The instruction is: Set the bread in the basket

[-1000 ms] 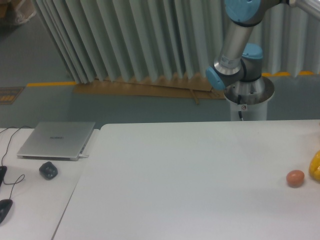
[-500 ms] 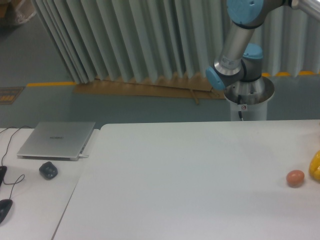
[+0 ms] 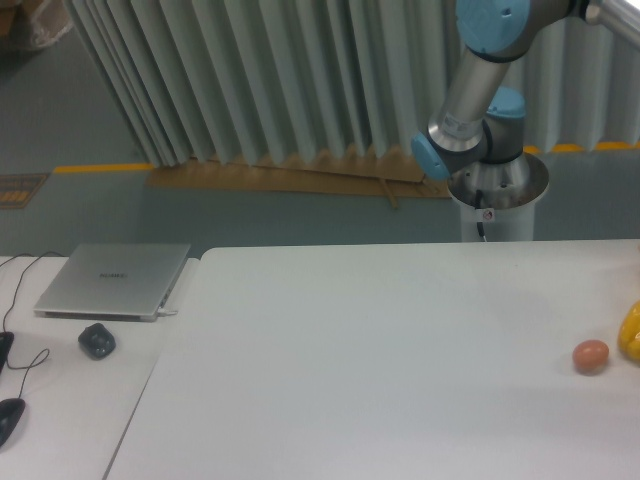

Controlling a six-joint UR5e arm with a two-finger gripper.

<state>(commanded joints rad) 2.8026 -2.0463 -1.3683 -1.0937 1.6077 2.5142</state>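
A: Left to right, quick. Far left edge?

B: Two dark mice, both cut by the frame: one mouse (image 3: 4, 346) at mid-left, another mouse (image 3: 9, 418) lower left, cables trailing up from them. One more dark lump (image 3: 97, 341) just right of those, can't tell what it is.

A: Above that?

B: One closed silver laptop (image 3: 114, 280), left of centre, on the side table (image 3: 60, 400).

A: Middle?

B: One big white table (image 3: 380, 360) filling the lower frame. Behind it, grey pleated curtain (image 3: 250, 80) across the top and a cardboard strip (image 3: 290, 178) on the floor.

A: Arm?

B: One robot arm (image 3: 478, 110) upper right, grey with blue joints, on a round pedestal (image 3: 497, 195) behind the table. It runs out of the top right corner.

A: Pincer?

B: Out of frame. Can't tell how wide it is or whether it holds anything.

A: Right edge?

B: One pinkish-brown egg-like ball (image 3: 591, 356) on the table, lower right. Just beside it, one bright yellow thing (image 3: 631, 334), cut by the edge.

A: Bread? Basket?

B: Neither shows in this view. Can't place the bread.
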